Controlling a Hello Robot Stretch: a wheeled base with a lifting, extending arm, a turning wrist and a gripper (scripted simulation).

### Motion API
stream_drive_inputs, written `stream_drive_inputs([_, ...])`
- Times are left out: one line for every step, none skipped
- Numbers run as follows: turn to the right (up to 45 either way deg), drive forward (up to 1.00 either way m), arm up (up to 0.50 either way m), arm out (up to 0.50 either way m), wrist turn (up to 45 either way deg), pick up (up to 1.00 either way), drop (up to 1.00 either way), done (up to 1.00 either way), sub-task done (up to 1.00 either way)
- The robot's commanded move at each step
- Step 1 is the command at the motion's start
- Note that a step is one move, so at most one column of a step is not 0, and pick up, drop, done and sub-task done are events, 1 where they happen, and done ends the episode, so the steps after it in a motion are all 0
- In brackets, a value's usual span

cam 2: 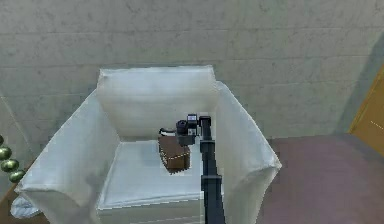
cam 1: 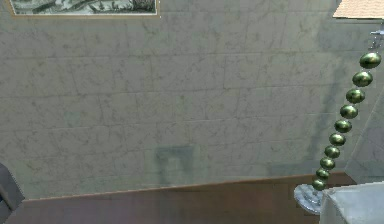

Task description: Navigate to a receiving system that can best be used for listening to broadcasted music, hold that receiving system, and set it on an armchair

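A: Okay, where is the task thing placed?

B: A small brown box (cam 2: 176, 157) is seen just past centre of the arm side view, over the seat of the white armchair (cam 2: 130, 100), close to the backrest. It can't be told whether the seat is touched.

A: Tool state?

B: The gripper (cam 2: 166, 132) is found at 12 o'clock of the box, with the white squares (cam 2: 203, 122) at its 3 o'clock. The dark arm (cam 2: 210, 185) is run up from 6 o'clock of the view. How the fingers are set can't be told, and neither can whether anything is held, since the seat lies right behind the box.

A: Surroundings?

B: A beaded green lamp stem (cam 1: 345, 112) is seen at 3 o'clock of the forward view, leaning up from its base. A framed picture (cam 1: 85, 6) is cut off at 11 o'clock on the pale wall (cam 1: 180, 90), and brown floor (cam 1: 180, 205) is seen at 6 o'clock. Green beads are repeated at 8 o'clock of the arm side view, and an orange-brown panel (cam 2: 370, 110) is noted at 3 o'clock.
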Motion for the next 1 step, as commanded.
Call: stream_drive_inputs([0.0, 0.00, 0.10, 0.00, 0.0, 0.00, 0.00, 0.00, 0.00])
